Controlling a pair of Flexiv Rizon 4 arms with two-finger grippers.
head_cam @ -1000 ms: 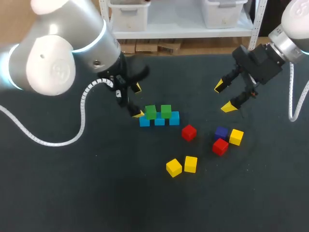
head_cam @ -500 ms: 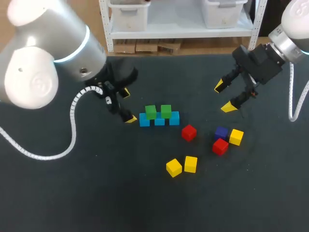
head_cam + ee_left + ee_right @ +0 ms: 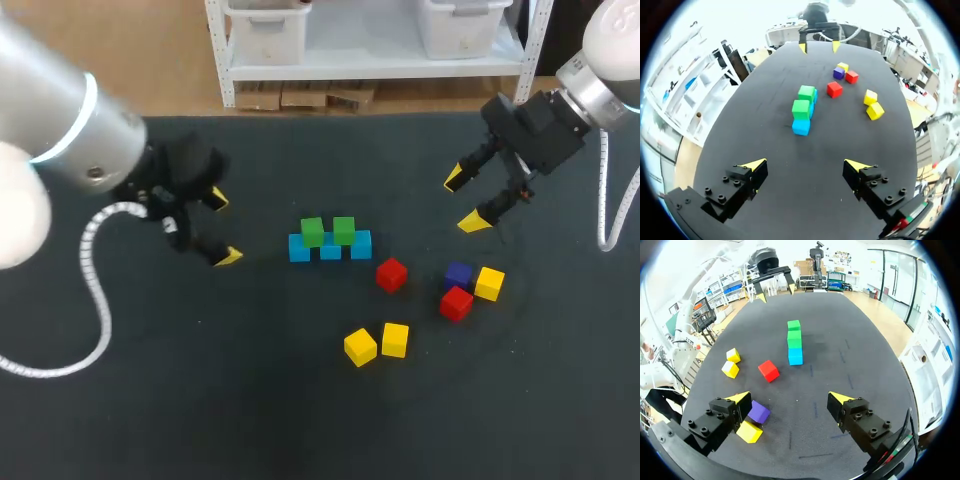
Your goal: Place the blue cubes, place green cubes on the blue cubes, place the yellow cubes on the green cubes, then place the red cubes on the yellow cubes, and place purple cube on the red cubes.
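Jaws wide on left gripper [image 3: 223, 228], right gripper [image 3: 462, 201]; 2 red cubes [image 3: 391, 273] overhead, 1 from right wrist.

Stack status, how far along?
Done: three small blue cubes in a row, two green cubes on top. In hand: nothing; left pincer and right pincer both open, empty. Left: three yellow cubes, two red cubes, one purple cube, all loose on the dark table.
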